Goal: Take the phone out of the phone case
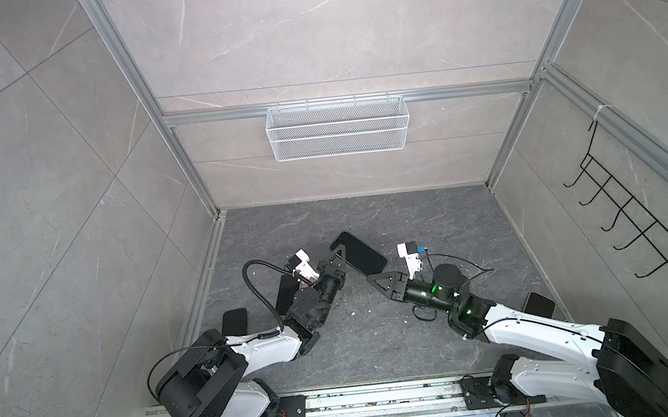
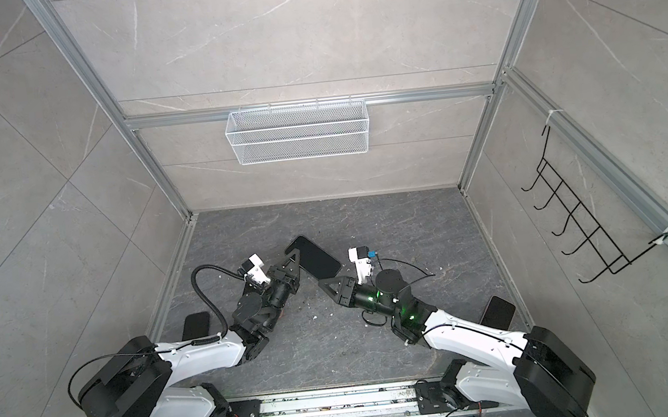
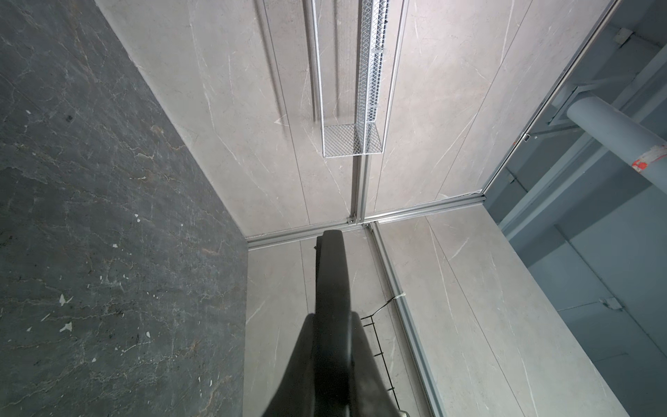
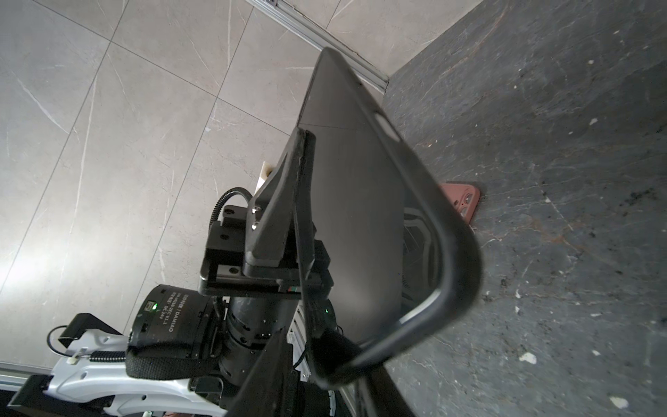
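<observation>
we're mid-peel: the phone (image 1: 359,253) hangs over the middle of the surface (image 1: 408,219), the left gripper (image 1: 340,252) clamped on its long edge. the phone case (image 4: 458,260) gapes at the end by the right gripper (image 1: 374,277), and we can't tell whether that gripper has hold of it. next, we judge: pinch that lip firmly, then pull it away.

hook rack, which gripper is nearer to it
Right. The right gripper sits at the phone's end toward the rack; the left gripper holds the phone's other side, farther away.
</observation>
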You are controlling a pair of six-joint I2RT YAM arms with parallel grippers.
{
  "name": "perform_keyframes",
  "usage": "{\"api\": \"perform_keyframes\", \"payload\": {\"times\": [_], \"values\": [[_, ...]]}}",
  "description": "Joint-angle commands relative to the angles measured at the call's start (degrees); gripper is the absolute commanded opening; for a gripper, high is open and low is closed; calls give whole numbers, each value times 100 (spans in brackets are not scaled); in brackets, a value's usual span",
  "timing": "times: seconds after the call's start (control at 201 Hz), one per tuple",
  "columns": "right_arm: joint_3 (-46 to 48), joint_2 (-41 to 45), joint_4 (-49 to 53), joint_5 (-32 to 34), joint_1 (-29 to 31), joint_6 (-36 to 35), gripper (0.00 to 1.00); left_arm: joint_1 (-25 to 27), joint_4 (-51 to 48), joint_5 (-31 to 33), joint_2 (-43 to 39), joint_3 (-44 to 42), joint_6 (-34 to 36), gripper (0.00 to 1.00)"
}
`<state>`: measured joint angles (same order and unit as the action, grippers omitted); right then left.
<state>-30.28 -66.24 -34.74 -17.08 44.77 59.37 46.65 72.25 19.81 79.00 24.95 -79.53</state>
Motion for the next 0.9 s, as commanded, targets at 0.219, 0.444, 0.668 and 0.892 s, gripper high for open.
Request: {"api": "perform_keyframes", "payload": {"times": [0.219, 0.444, 0.668, 0.892], "values": [[-73, -53, -253, 50, 32, 4, 15, 59, 800, 163, 1, 203, -45, 0], [47, -112, -332, 32, 38, -124, 5, 72, 441, 269, -41, 206, -451, 0], [59, -187, 356, 331, 166, -1763, 0, 47, -2403, 402, -963, 573, -1290, 0], [-245, -604, 1083, 1644, 550, -3283, 0, -86, -3024, 194, -1082, 923, -1440, 0]]}}
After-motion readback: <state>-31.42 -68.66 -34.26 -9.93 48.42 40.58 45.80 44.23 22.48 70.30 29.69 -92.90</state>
